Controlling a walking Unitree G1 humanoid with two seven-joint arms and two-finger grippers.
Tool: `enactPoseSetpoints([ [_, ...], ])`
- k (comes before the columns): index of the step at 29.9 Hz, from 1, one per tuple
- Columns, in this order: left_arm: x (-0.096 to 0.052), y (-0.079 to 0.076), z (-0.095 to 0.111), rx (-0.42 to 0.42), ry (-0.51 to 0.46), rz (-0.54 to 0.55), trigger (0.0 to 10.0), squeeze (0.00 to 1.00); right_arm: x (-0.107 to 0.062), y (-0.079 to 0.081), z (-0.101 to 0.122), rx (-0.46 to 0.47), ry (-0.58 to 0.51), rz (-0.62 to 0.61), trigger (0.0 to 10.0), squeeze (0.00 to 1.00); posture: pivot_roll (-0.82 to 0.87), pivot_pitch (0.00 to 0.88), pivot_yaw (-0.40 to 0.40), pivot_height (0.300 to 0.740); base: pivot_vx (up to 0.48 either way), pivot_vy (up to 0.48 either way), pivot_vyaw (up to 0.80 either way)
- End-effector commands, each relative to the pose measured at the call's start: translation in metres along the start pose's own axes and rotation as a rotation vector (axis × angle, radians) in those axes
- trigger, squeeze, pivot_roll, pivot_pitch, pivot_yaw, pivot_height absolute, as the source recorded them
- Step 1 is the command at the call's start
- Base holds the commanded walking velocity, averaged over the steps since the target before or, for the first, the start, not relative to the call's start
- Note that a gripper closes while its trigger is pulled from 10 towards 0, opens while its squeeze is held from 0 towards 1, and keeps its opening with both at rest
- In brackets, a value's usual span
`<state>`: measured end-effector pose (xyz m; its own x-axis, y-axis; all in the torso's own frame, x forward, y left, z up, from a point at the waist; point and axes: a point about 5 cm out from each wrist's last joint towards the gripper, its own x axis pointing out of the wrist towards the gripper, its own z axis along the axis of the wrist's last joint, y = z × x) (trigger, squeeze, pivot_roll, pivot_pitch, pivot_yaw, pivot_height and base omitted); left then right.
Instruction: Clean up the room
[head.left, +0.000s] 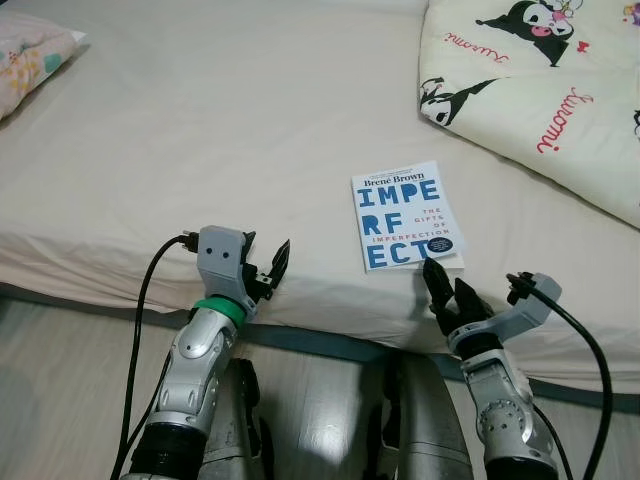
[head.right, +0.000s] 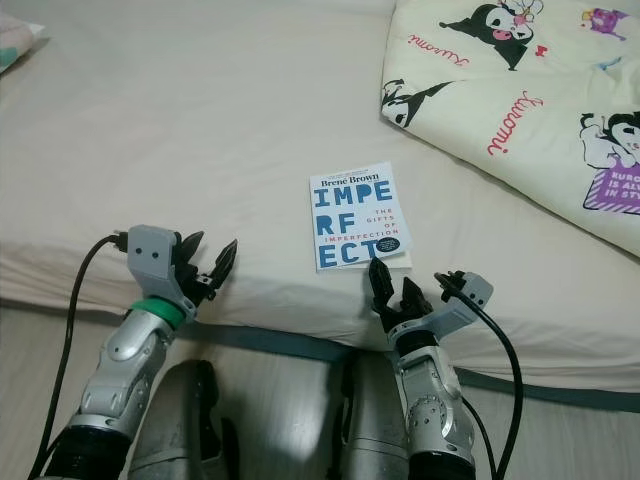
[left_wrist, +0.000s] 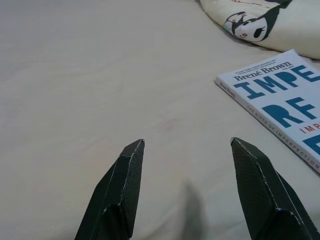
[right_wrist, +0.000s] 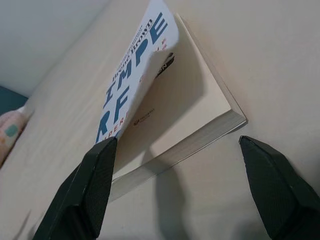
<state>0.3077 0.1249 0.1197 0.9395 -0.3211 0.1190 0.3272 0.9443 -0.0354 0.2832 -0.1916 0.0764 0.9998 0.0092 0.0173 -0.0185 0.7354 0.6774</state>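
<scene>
A white paperback book with big blue letters lies flat on the cream bed sheet, near the bed's front edge. In the right wrist view the book has its front cover curled up off the pages. My right gripper is open just in front of the book's near edge, one fingertip close to the cover's corner. My left gripper is open over the bed's front edge, to the left of the book. The book lies off to one side of the left fingers.
A cream blanket with cartoon figures covers the bed's back right. A floral pillow lies at the back left corner. A teal bed frame and pale wooden floor run below the mattress, beside my legs.
</scene>
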Motion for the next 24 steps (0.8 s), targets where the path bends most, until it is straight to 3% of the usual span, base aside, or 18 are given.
enactPoseSetpoints([
  [1,-0.003,0.003,-0.005,0.006,0.021,0.014,10.0,0.0,-0.01,-0.016,-0.011,0.031,0.039,-0.071,10.0,1.0,0.05,0.191,0.074,0.587,0.0,0.0,0.0],
  [16,-0.009,-0.002,-0.008,0.002,0.026,-0.005,10.0,0.0,-0.024,-0.015,-0.039,0.043,0.179,-0.013,10.0,1.0,0.05,0.185,0.071,0.587,0.0,0.0,0.0],
  [24,-0.006,-0.003,-0.006,0.003,0.019,-0.004,10.0,0.0,-0.017,-0.007,-0.038,0.051,0.173,0.046,10.0,1.0,0.05,0.177,0.074,0.587,0.0,0.0,0.0],
])
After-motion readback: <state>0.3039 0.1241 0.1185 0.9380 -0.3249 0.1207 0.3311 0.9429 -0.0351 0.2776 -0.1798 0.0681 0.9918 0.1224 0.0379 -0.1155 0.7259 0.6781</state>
